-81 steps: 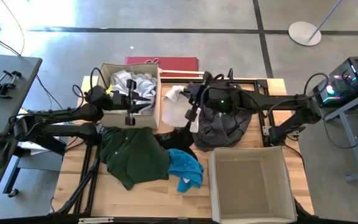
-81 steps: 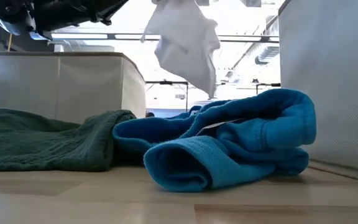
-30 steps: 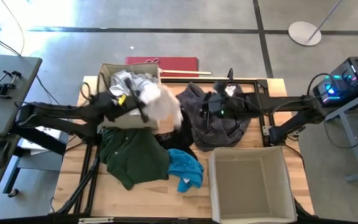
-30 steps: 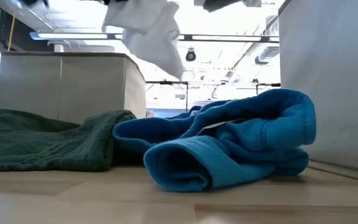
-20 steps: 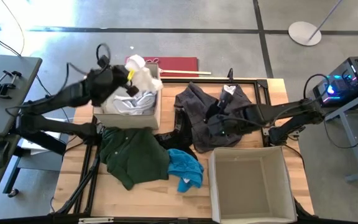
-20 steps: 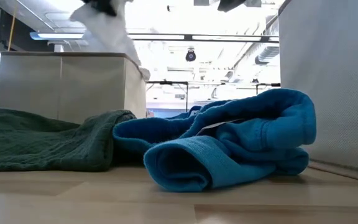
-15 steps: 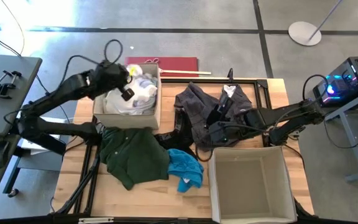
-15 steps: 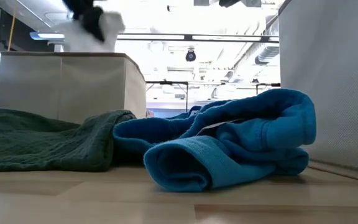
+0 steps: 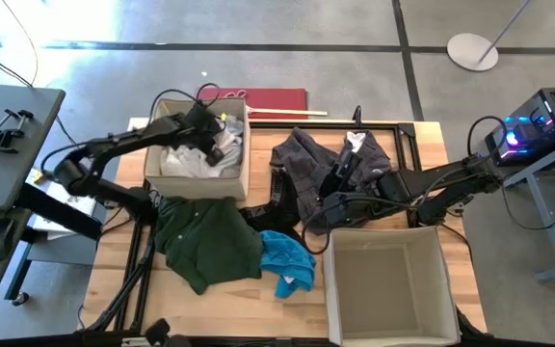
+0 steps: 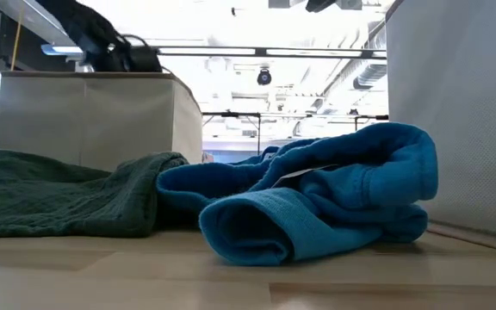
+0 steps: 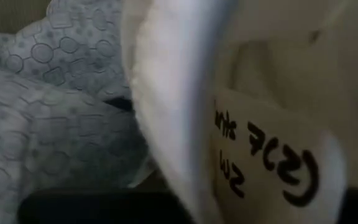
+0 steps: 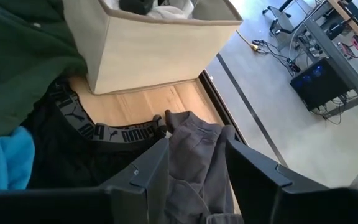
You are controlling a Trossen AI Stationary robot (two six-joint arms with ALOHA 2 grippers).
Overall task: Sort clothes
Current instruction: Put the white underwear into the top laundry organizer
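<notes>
White fabric fills the left beige fabric box [image 9: 244, 159], where the left gripper [image 9: 210, 133] dips, apparently letting go. Low view: bright blue top [image 10: 317, 202] beside dark green garment [image 10: 58, 202]. Right wrist view: right gripper [image 12: 194, 158], jaws spread, over the dark grey garment [image 12: 194, 149], likely next.

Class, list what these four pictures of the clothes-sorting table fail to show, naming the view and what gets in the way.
- Left gripper: the high view hides its fingers inside the left box.
- Left wrist view: white garment fills it; the marker writing on its label is upside down and only partly legible.
- Low view: the bright blue garment blocks the table behind it.
- Right box: cut off by the high view's bottom edge.
</notes>
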